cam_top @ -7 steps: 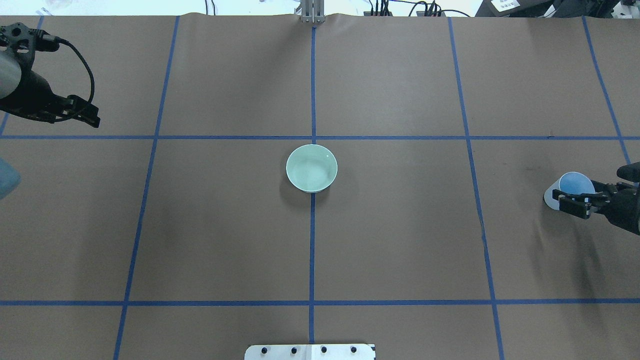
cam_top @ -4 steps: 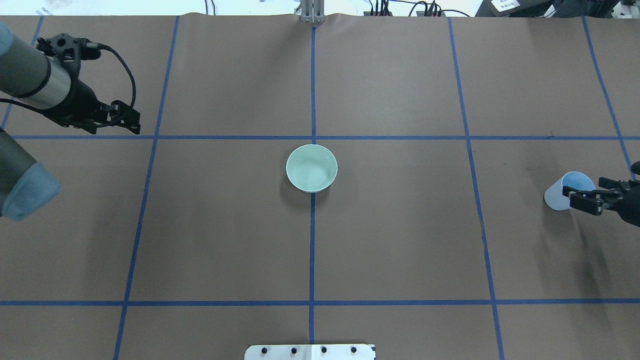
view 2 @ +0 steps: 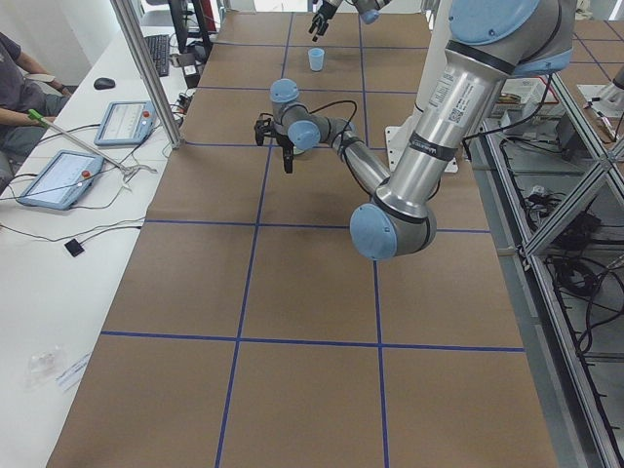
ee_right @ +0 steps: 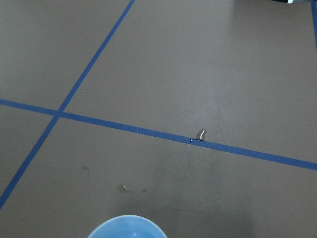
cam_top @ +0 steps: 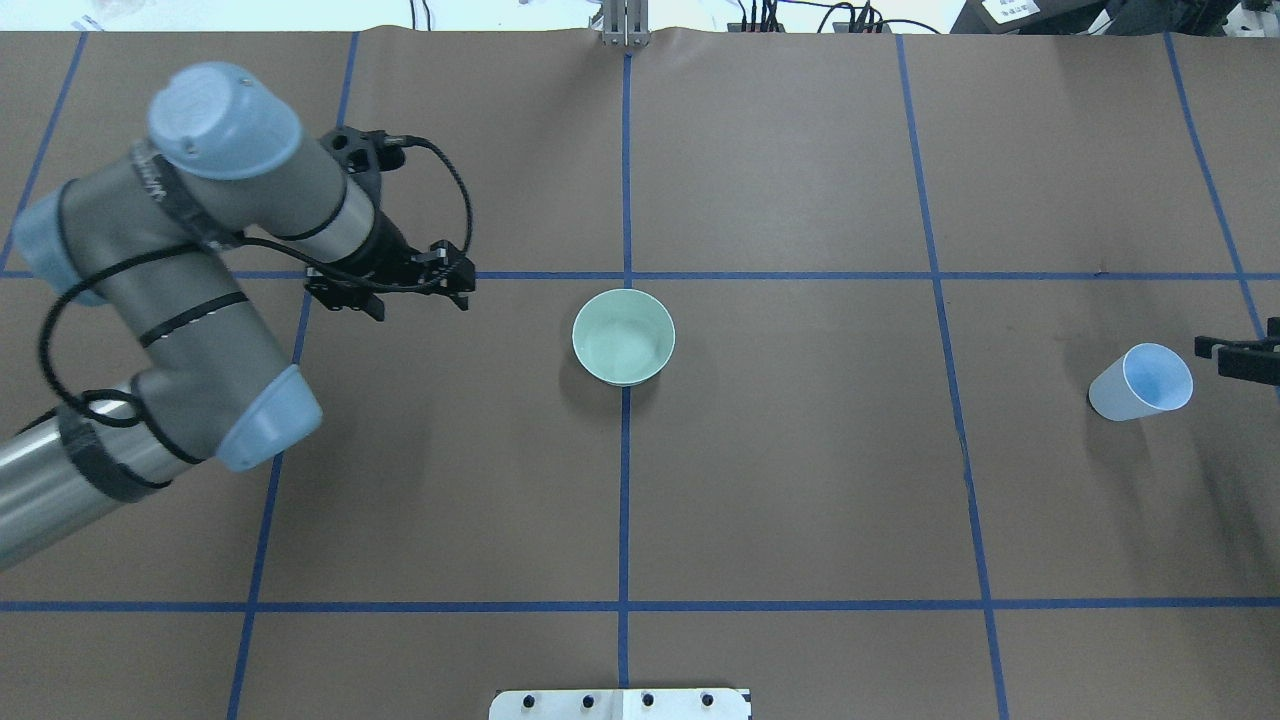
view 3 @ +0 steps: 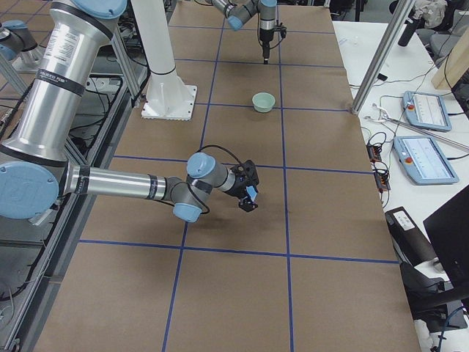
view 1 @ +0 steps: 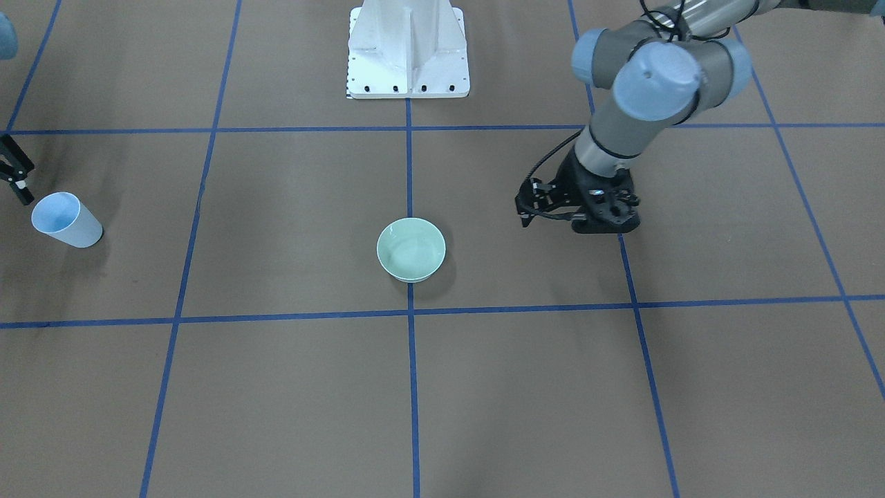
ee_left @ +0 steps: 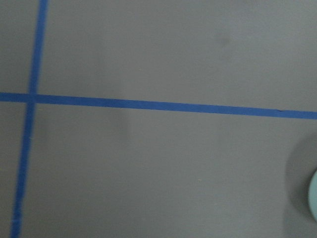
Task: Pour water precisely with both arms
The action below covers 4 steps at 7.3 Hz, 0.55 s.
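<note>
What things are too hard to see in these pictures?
- Water in the pale green round bowl: only faint glints in the overhead view, so the amount is unclear.
- Right black two-finger gripper: cut off by the overhead view's right edge, so open or shut is unclear.
- Light blue tapered cup: the right wrist view's bottom edge leaves only its rim.
- The bowl in the left wrist view: the right edge leaves a sliver.

Our left grey tubular arm with light blue joint caps (cam_top: 190, 330) is folded sharply at the elbow. Its wrist is turned so that the black two-finger left pincer (cam_top: 420, 297) points straight down, jaws apart and empty. Our right grey arm (view 3: 110, 183) reaches out low and nearly level. Its black right pincer (cam_top: 1238, 358) slants downward, jaws apart, gripping nothing.
</note>
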Motion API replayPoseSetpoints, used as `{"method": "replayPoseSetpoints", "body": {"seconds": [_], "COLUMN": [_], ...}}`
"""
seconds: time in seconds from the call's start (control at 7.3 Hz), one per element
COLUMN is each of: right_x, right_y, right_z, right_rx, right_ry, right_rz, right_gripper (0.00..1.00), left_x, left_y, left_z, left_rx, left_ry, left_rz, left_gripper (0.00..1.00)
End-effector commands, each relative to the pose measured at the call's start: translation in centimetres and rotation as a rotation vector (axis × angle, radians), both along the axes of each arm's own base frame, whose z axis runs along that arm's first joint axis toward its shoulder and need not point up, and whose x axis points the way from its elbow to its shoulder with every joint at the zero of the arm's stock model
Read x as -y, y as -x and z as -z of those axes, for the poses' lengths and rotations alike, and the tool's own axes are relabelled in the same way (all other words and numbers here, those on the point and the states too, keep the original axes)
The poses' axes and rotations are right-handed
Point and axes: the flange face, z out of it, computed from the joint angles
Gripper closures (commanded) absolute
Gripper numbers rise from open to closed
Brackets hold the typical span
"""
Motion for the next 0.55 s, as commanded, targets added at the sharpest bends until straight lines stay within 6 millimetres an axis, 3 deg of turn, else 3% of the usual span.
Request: {"method": "replayPoseSetpoints", "body": {"seconds": [0.0, 0.14, 0.41], "right_x": [4.1, 4.9, 5.5], "right_y": [-6.0, -7.4, -7.9], "right_z": [1.3, 1.2, 1.1], "right_rx": [-0.024, -0.047, -0.081], "right_ry": [0.030, 0.044, 0.036], "right_rz": [0.090, 0.118, 0.149], "right_gripper": [0.00, 0.00, 0.00], "left_x": [0.4, 0.7, 1.1], "left_y": [-8.7, -10.2, -11.6], "left_z": [4.7, 5.3, 3.8], "left_rx": [0.004, 0.011, -0.006], "left_ry": [0.029, 0.033, 0.020], "left_rz": [-0.027, -0.036, -0.040], "left_gripper": [0.01, 0.03, 0.15]}}
